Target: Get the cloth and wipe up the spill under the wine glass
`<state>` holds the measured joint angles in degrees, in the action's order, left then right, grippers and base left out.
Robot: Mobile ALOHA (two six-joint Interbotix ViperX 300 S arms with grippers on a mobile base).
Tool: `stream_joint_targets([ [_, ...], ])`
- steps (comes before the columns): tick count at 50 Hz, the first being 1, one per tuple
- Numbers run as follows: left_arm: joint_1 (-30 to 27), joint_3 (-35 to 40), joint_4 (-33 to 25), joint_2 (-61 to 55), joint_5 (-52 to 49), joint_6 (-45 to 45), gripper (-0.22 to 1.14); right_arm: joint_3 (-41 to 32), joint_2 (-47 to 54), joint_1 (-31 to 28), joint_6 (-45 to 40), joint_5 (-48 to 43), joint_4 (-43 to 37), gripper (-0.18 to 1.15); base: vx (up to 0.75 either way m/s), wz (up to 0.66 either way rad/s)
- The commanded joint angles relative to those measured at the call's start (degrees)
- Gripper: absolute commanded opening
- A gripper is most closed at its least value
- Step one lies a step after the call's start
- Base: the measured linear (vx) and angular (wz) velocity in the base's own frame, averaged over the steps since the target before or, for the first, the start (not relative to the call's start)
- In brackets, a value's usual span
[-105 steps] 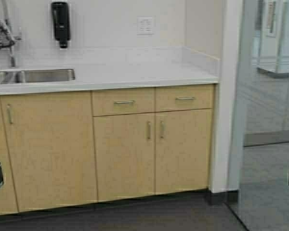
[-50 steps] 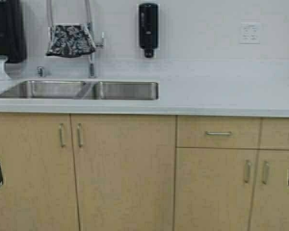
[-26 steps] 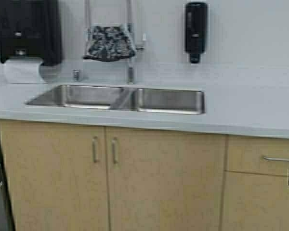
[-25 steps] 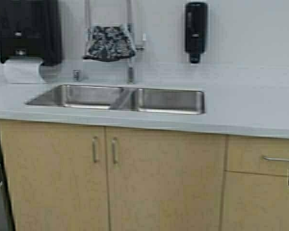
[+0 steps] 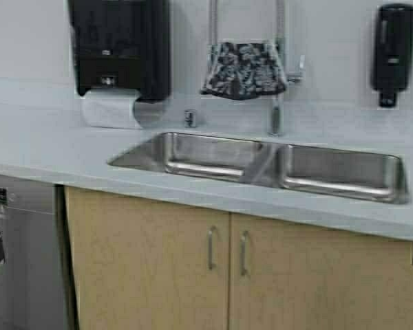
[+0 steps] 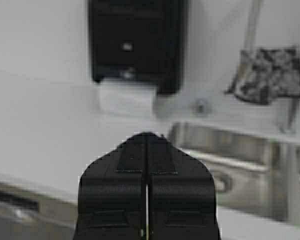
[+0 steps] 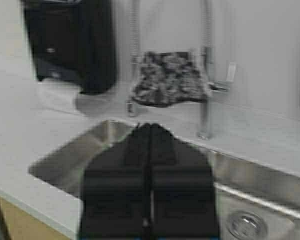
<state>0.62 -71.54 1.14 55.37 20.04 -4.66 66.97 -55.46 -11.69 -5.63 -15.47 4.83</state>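
Over the double sink (image 5: 261,165) the cloth (image 5: 244,70) hung draped on the arched faucet (image 5: 279,69), against the wall between the black paper towel dispenser (image 5: 120,48) and the soap dispenser (image 5: 394,51). Both arms sat low and back from the counter (image 5: 48,155): the left gripper (image 6: 146,137) had its jaws pressed together, and the right gripper (image 7: 150,127) likewise, neither touching anything.

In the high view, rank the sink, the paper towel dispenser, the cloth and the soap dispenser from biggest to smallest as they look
1. sink
2. paper towel dispenser
3. cloth
4. soap dispenser
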Motion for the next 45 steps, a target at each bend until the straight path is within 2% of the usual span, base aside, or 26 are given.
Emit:
stream_joint_targets([
  [1, 0.0, 0.09, -0.09, 0.09, 0.35, -0.35, 0.02, -0.79, 1.05, -1.67, 0.0, 0.0, 0.97, 0.06, 0.34, 0.18],
  [15, 0.0, -0.53, -0.18, 1.14, 0.35, -1.76, 0.02, -2.02, 5.01, -2.81, -0.09, 0.09, 1.41, 0.06, 0.32, 0.1],
  [24, 0.0, -1.05, 0.09, 4.31, -0.79, -1.32, 0.02, -3.96, 8.09, -6.59, 0.0, -0.09, 3.16, 0.06, 0.3, 0.05],
  [31, 0.09, -2.64, 0.09, 9.4, -2.37, -0.79, 0.02, -6.15, 14.15, -10.46, 0.09, -0.62, 3.69, 0.06, 0.28, 0.03],
  [45, 0.0, -4.75, 0.09, 21.18, -11.34, -0.53, 0.02, -9.23, 25.31, -10.46, 0.09, -5.54, 3.69, 0.06, 0.26, 0.0],
])
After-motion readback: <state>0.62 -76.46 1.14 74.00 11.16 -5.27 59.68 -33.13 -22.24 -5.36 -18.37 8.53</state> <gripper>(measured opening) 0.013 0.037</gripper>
